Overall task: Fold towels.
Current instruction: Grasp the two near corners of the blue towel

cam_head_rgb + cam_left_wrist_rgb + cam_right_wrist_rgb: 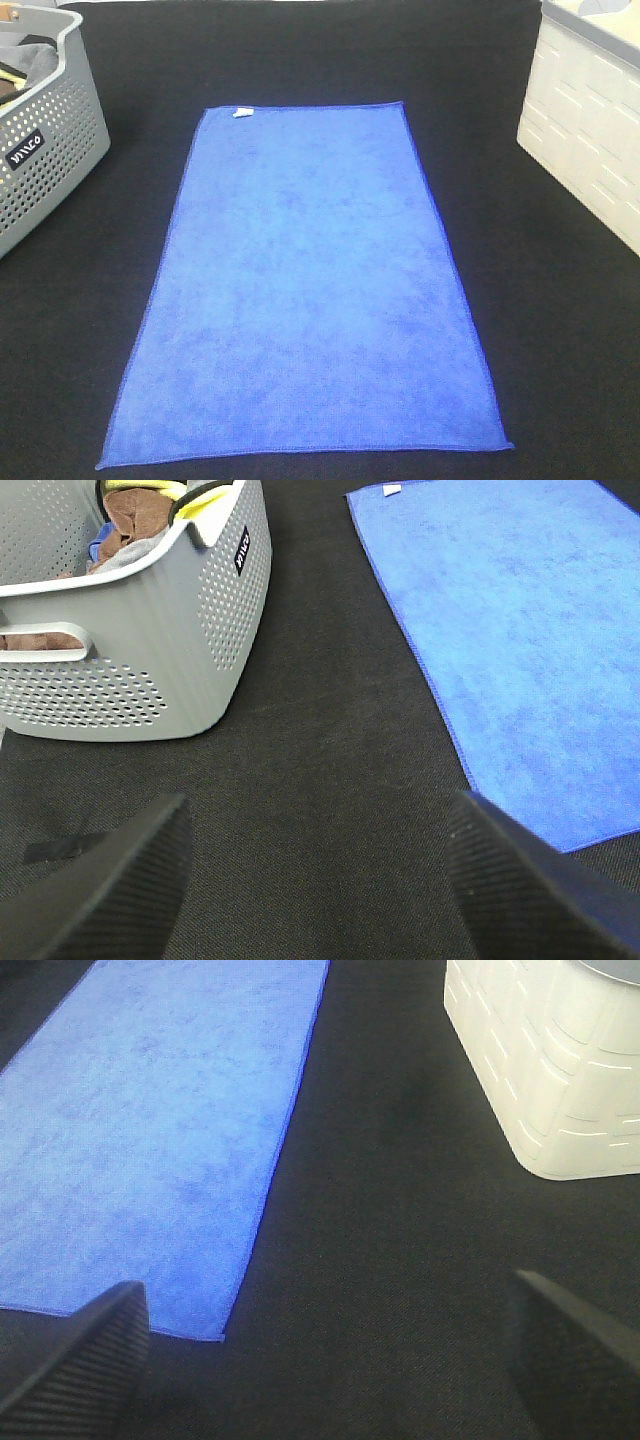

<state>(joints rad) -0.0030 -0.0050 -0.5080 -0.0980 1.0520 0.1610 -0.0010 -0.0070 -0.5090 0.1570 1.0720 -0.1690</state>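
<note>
"On the black fabric tabletop (pixel 560 330), right in the middle, is that the one to be folded?"

"Yes, the bright royal-blue microfiber towel (pixel 305 290). It lies fully spread and flat, a single layer, its long sides running away from the robot. Darker blue stitching goes round the edge, and a small white tag (pixel 241 111) sits at the far left corner."

"What stands around it?"

"To the far left there's a grey perforated plastic basket (pixel 45 160) with a black label on its side. It stands apart from the towel, with bare black cloth between them. The left wrist camera shows a brown cloth (pixel 135 515) and something yellow bundled inside. Far right is a cream-white moulded plastic crate (pixel 590 120), also clear of the towel."

"And the arms?"

"The left gripper (pixel 320 855) hangs over the black cloth between the basket and the towel's left edge. Its dark ribbed fingers (pixel 120 890) are partly open, with only tabletop between them. The right gripper (pixel 330 1335) is wider apart, above the tabletop by the towel's right side. The towel's near right corner shows between its fingers (pixel 90 1360); the crate is further off. Neither touches the towel."
</note>
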